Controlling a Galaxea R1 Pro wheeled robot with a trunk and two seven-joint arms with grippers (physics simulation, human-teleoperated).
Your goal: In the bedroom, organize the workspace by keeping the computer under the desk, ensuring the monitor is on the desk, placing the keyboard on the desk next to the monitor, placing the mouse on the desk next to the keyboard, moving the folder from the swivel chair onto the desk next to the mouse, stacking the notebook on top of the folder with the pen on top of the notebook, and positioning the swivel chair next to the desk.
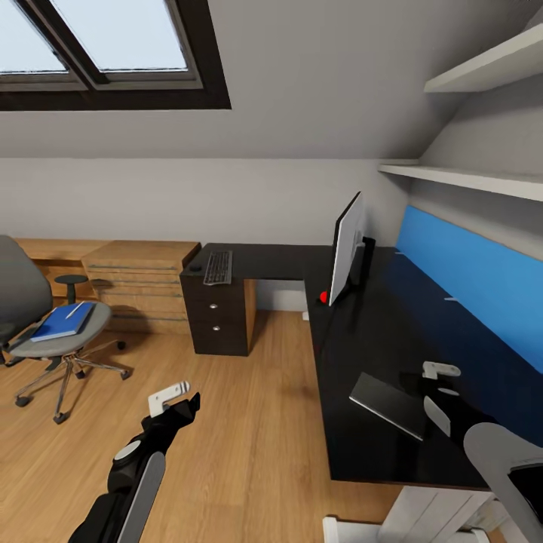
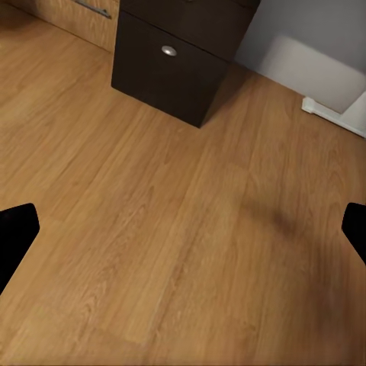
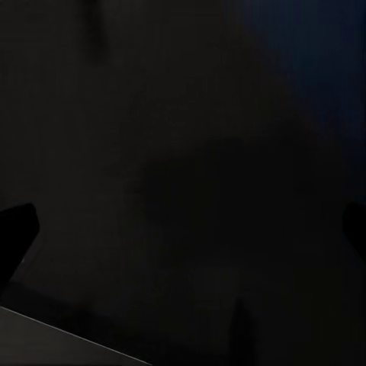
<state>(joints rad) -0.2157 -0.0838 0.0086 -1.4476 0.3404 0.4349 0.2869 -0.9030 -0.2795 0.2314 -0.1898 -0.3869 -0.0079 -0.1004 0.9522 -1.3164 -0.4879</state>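
The swivel chair (image 1: 34,302) stands at the left with the blue folder (image 1: 60,323) on its seat and the pen (image 1: 74,310) on the folder. On the black desk (image 1: 377,332) are the keyboard (image 1: 218,268), the mouse (image 1: 194,268) beside it, the monitor (image 1: 347,249) seen edge-on, and the dark grey notebook (image 1: 388,405). A pale box under the desk corner (image 2: 316,72) looks like the computer. My left gripper (image 1: 177,400) (image 2: 183,236) hangs open over the floor. My right gripper (image 1: 441,381) (image 3: 183,229) is open above the desk, just right of the notebook.
A dark drawer unit (image 1: 215,320) (image 2: 171,65) carries the desk's left end. Low wooden cabinets (image 1: 136,283) line the back wall behind the chair. A blue wall panel (image 1: 467,290) and shelves (image 1: 467,177) run along the right. Wood floor (image 1: 249,422) lies between chair and desk.
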